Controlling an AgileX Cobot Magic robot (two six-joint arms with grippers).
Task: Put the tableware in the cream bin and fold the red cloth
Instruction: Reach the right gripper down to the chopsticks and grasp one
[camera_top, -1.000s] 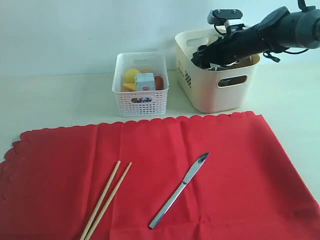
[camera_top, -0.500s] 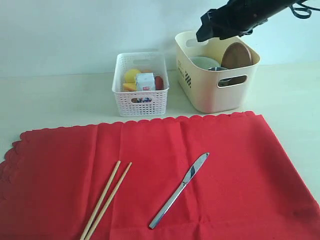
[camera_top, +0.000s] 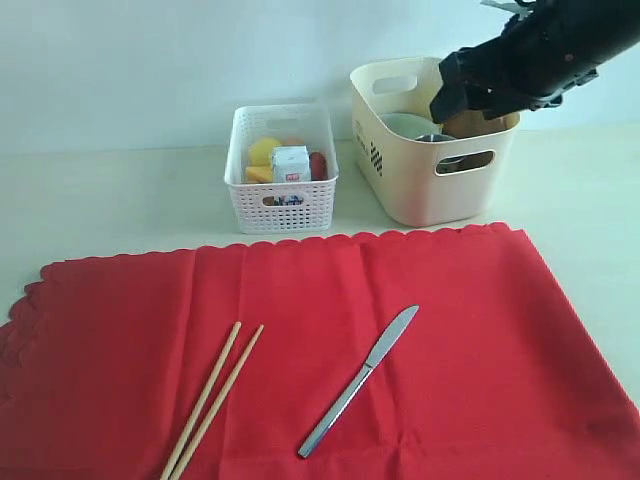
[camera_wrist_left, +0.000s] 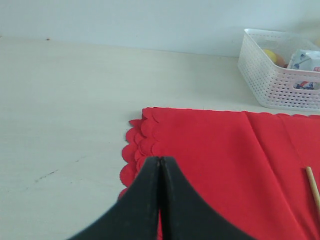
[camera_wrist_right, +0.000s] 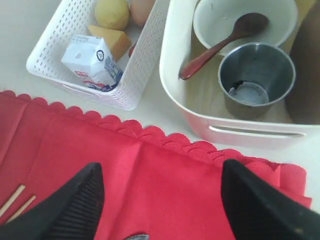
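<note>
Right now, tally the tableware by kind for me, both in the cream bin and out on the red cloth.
Bowl: 1, in cream bin
Steel cup: 1, in bin
Wooden spoon: 1, in bin
Brown plate: 1, in bin
Chopsticks: 2, on red cloth
Knife: 1, on cloth
Total: 7

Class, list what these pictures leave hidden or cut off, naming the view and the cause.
Round brown plate: right wrist view, cut by the edge; exterior view, mostly behind the right arm.
Wooden chopsticks: exterior view, lower ends cut by the bottom edge.
Silver knife: right wrist view, only a tip shows.
</note>
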